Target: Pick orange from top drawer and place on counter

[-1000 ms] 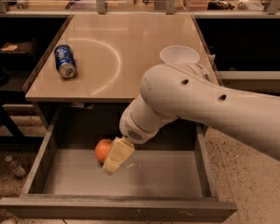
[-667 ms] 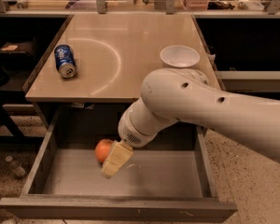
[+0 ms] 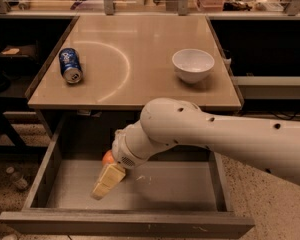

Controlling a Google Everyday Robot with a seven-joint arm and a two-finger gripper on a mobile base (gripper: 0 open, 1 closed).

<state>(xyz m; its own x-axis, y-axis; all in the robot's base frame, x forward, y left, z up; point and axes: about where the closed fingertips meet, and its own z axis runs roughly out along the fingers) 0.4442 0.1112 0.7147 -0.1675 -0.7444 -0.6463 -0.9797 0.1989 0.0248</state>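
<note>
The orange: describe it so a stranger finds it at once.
Below the beige counter, the grey top drawer stands open. Toward its back, left of centre, the orange peeks out just above the arm's end effector, which reaches into the drawer. It is the only round orange thing; the blue can and white bowl sit on the counter.

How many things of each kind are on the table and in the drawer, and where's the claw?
Blue metal can, lying on the beige counter: 1
White round bowl, counter: 1
Small round orange, in the grey top drawer: 1
Total: 3
Gripper: inside the drawer, by the orange.
</note>
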